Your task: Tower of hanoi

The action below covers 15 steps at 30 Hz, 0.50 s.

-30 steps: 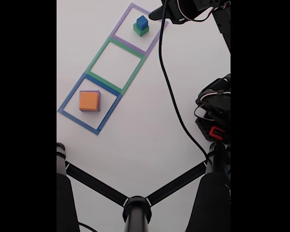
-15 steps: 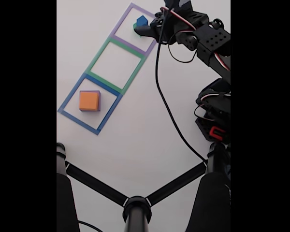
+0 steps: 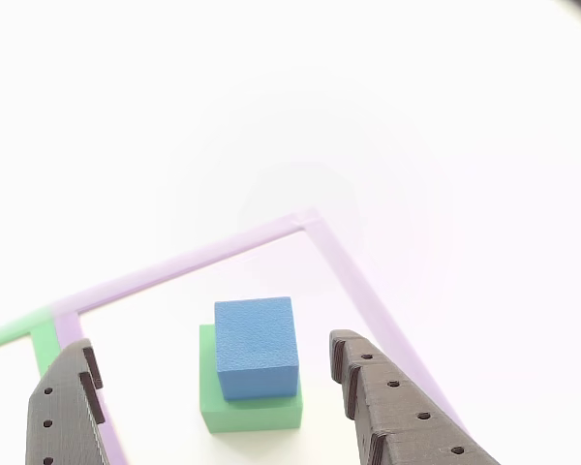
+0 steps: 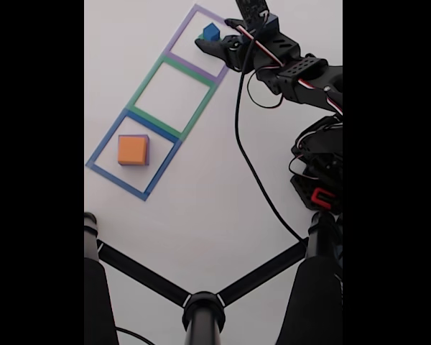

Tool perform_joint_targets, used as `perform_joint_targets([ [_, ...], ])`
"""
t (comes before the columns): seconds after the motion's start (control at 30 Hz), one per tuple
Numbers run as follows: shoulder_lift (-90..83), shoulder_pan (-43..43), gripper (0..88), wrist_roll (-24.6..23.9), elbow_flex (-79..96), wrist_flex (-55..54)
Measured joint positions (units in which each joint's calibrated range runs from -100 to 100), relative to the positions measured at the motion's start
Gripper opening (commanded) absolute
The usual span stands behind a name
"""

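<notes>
In the other view a small blue cube [image 3: 257, 347] sits on a green cube [image 3: 252, 415] inside the purple taped square [image 3: 184, 262]. My gripper [image 3: 211, 345] is open, its dark fingers [image 3: 387, 407] standing on either side of the stack with gaps to the blue cube. In the fixed view the gripper [image 4: 210, 42] hangs over the top square, the blue cube [image 4: 210, 31] peeks out beside it, and the green cube is mostly covered. An orange block [image 4: 132, 149] lies on a flat purple block [image 4: 148, 149] in the blue taped square [image 4: 104, 147].
The green taped square [image 4: 145, 83] lies between the other two. A black cable [image 4: 248, 144] trails from the arm to its base [image 4: 320, 172] at the right. Black tripod-like struts [image 4: 203, 305] cross the bottom of the fixed view.
The arm has swung down and left from the top right edge. The gripper now straddles the blue-on-green stack and hides most of the green cube in the fixed view.
</notes>
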Motion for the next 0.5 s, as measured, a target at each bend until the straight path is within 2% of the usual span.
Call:
perform_joint_targets([
  [0.5,16.46,0.41,24.9,0.0,0.17,-18.86],
])
